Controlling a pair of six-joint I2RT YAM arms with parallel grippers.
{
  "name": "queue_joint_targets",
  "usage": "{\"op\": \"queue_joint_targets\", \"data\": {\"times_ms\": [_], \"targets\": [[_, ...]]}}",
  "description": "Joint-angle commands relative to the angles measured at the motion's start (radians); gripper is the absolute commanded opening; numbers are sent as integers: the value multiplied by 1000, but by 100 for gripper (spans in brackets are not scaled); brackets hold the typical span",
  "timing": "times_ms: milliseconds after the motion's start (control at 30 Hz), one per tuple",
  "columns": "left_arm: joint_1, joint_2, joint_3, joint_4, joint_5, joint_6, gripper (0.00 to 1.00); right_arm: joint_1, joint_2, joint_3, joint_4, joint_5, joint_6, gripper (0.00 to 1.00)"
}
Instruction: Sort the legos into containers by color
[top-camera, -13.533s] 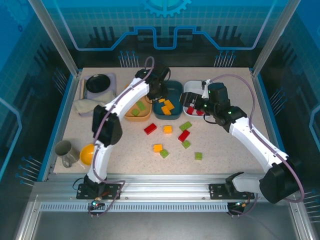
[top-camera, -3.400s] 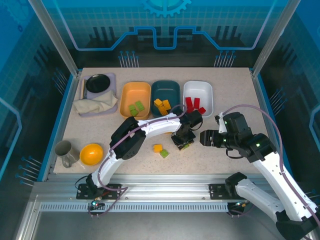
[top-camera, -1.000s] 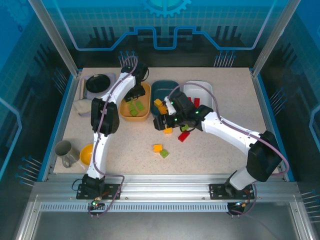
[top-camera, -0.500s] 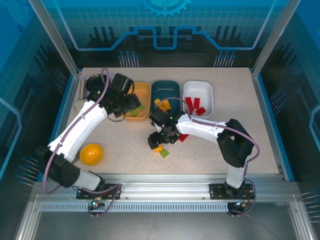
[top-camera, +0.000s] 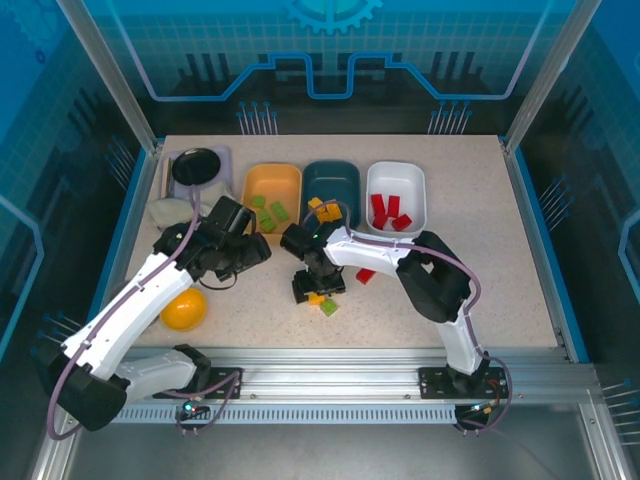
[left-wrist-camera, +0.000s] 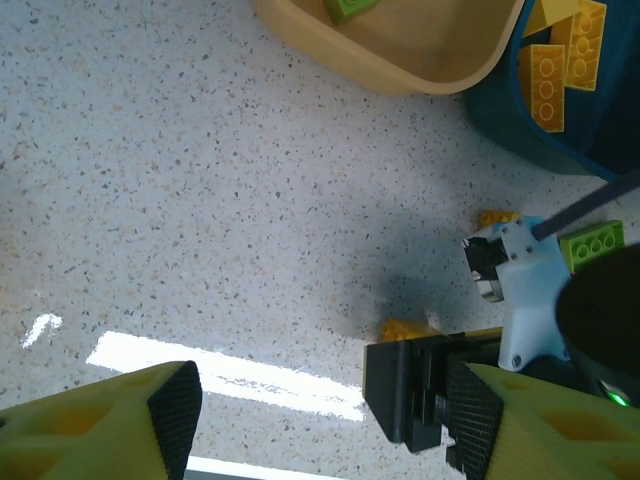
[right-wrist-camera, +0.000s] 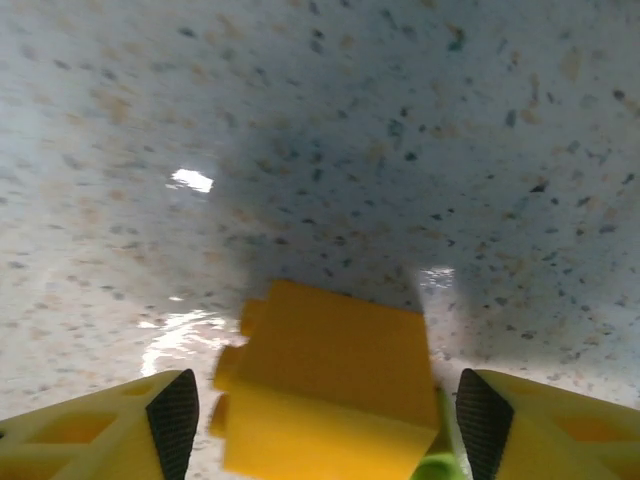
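My right gripper (top-camera: 311, 289) hangs low over the table, open, and its fingers (right-wrist-camera: 172, 420) stand on either side of an orange-yellow lego (right-wrist-camera: 330, 390) with a gap on each side. A green lego (top-camera: 329, 307) lies against that one and a red lego (top-camera: 366, 275) lies to the right. My left gripper (top-camera: 254, 252) hovers open and empty to the left, over bare table (left-wrist-camera: 200, 200). At the back, the yellow-orange container (top-camera: 272, 190) holds green legos, the teal container (top-camera: 332, 183) holds yellow legos (left-wrist-camera: 560, 70), and the white container (top-camera: 396, 195) holds red ones.
A glossy yellow bowl (top-camera: 184, 308) sits at the near left beside my left arm. A black dish (top-camera: 197, 165) and a crumpled cloth (top-camera: 172, 212) are at the back left. In the left wrist view, the right gripper's black body (left-wrist-camera: 410, 390) is close beside my left fingers (left-wrist-camera: 475, 415).
My left arm drew back from the yellow-orange container toward the near left. My right gripper moved left and down onto the orange-yellow lego, and its jaws narrowed a little.
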Motion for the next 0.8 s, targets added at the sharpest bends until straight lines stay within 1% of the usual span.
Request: {"op": "queue_joint_targets", "data": {"times_ms": [0, 100, 233, 300, 433, 567, 667, 767], "targets": [[-10, -48, -30, -20, 7, -26, 70, 20, 23, 35, -58, 28, 41, 66], [-10, -79, -52, -27, 11, -31, 70, 19, 47, 62, -65, 57, 42, 58], [-11, -116, -78, -29, 15, -34, 70, 18, 60, 91, -66, 74, 39, 41], [-11, -132, -91, -18, 27, -28, 70, 19, 35, 99, -65, 99, 28, 35], [-11, -143, -105, 59, 103, -8, 70, 5, -36, 133, -97, 172, -3, 30], [-12, -121, -79, 143, 150, 4, 70, -65, -115, 189, -97, 239, -55, 30], [-13, -67, -50, 195, 167, 8, 70, -148, -101, 259, -69, 238, -97, 30], [-12, -10, -23, 241, 182, 5, 70, -233, -25, 372, -50, 216, -127, 30]]}}
